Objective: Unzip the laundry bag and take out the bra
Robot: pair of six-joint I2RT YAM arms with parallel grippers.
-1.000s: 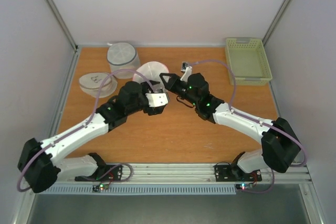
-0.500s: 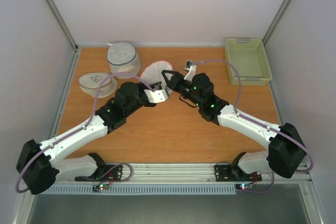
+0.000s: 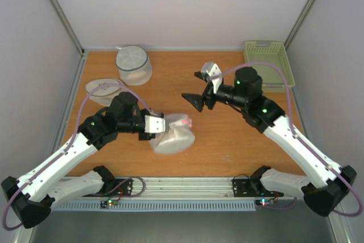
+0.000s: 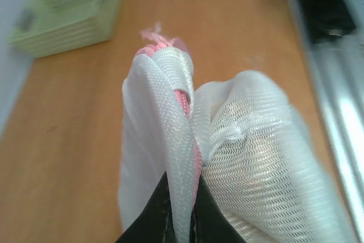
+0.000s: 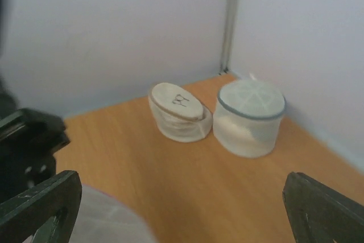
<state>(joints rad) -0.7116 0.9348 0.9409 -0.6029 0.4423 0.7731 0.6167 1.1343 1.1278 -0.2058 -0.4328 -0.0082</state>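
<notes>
The orange-brown worktop (image 3: 227, 135) carries everything. The left arm (image 3: 68, 155) reaches toward the middle of the near edge. Its jaws are pinched tight on a fold of the laundry bag (image 3: 173, 134) at the pink zipper band (image 4: 183, 103). The bag sits crumpled there, and its contents cannot be made out through the mesh. The right arm (image 3: 296, 146) hangs above the centre with its jaws spread wide, holding nothing. A pale green basket (image 3: 268, 65) sits in the far right corner. A grey-banded mesh drum (image 3: 134, 65) stands near the far left corner, with a flatter round bag (image 3: 102, 90) just beside it toward the left edge.
</notes>
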